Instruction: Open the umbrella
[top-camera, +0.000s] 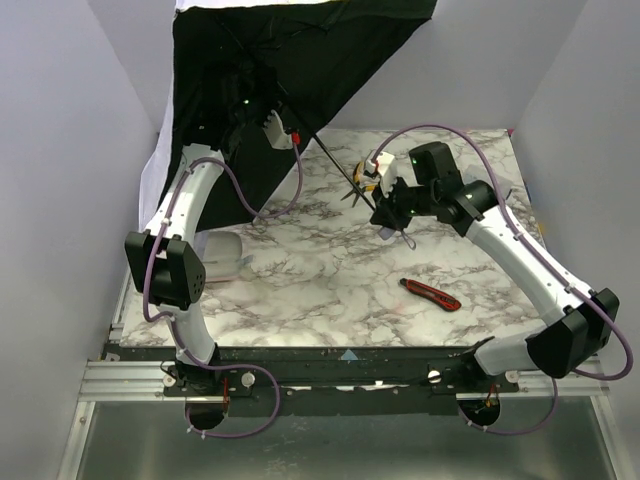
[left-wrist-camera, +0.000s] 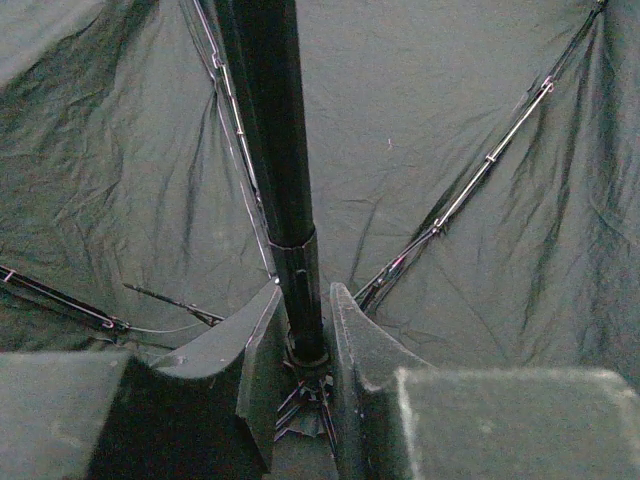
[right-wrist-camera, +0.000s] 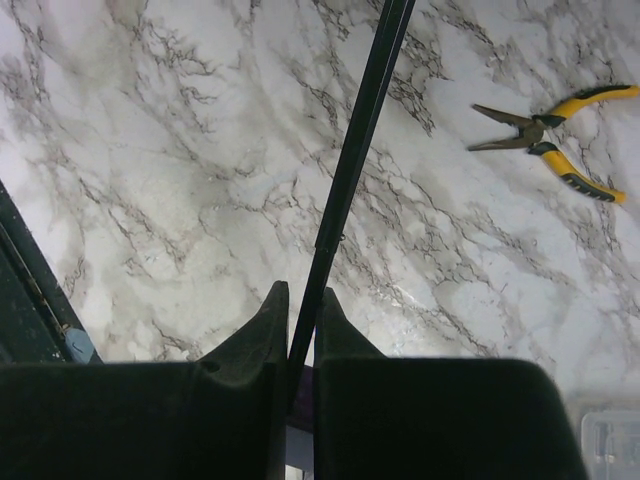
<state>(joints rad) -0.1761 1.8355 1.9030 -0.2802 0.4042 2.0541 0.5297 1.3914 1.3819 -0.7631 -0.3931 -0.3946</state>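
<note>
The umbrella (top-camera: 300, 60) stands open at the back left, its black lining facing the camera and a pale edge showing at the left. Its thin black shaft (top-camera: 335, 160) slants down to the right. My left gripper (top-camera: 283, 122) is inside the canopy, part open around the shaft. In the left wrist view the left gripper's fingers stand part open on both sides of the thick lower tube (left-wrist-camera: 300, 280), with ribs (left-wrist-camera: 480, 170) and lining around it. My right gripper (top-camera: 385, 215) is shut on the shaft's lower end. In the right wrist view the right gripper (right-wrist-camera: 300, 300) holds the thin shaft (right-wrist-camera: 355, 150). The handle is mostly hidden.
A pale oblong case (top-camera: 222, 255) lies by the left arm. A red-and-black utility knife (top-camera: 430, 294) lies front right on the marble table (top-camera: 320, 280). Yellow-handled pliers (top-camera: 360, 182) lie near the right gripper and also show in the right wrist view (right-wrist-camera: 560, 135). Walls close in left and right.
</note>
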